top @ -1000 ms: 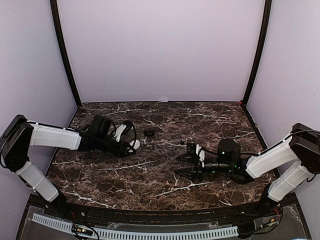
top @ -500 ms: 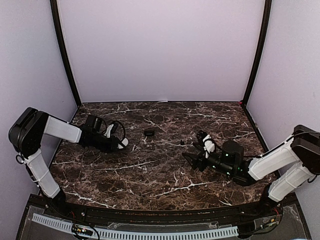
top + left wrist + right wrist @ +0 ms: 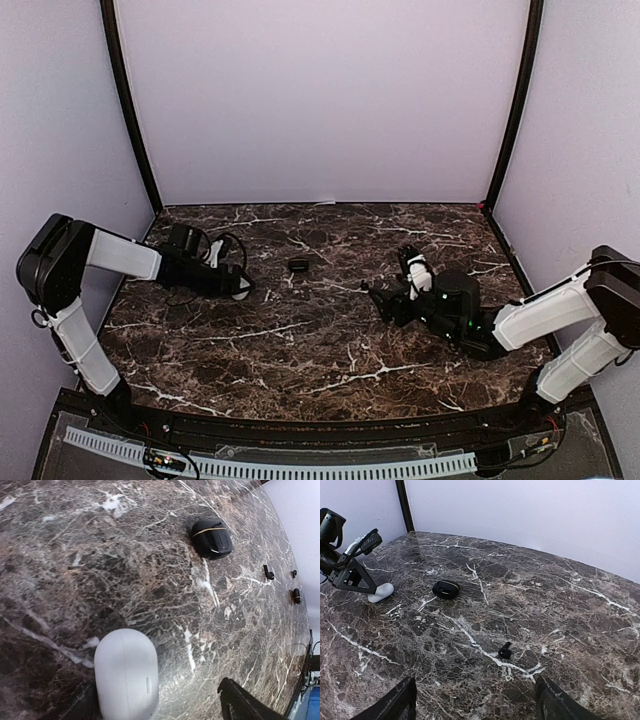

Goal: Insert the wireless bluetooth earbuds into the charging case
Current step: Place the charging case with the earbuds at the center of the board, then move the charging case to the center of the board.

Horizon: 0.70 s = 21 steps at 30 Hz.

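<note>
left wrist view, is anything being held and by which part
Nothing is held. The white case lies on the table between the spread fingers of the left gripper, not clamped.

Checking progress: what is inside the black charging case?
The black charging case looks shut, so its inside cannot be seen. A black earbud lies loose on the table outside it.
</note>
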Each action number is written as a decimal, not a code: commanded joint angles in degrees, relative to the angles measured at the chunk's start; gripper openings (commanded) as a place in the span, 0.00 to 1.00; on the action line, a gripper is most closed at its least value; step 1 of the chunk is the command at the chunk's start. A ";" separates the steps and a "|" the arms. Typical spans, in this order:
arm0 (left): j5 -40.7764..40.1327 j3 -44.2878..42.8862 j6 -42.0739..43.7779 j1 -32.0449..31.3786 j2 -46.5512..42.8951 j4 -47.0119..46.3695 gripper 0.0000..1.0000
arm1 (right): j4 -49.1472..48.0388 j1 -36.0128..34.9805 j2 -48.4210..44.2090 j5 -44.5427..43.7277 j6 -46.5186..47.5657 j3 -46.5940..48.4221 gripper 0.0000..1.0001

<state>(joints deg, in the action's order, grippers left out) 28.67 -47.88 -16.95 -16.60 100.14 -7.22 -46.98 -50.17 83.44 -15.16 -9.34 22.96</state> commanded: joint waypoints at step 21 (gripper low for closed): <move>-17.44 31.83 -7.10 0.33 -44.73 -22.21 0.99 | 58.87 12.02 -6.23 -8.54 -26.95 17.66 1.00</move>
<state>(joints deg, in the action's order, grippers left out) 10.44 -18.50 -22.70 -16.60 56.40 -20.78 -0.99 -42.41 79.81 -19.62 -27.81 39.55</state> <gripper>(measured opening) 0.991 0.987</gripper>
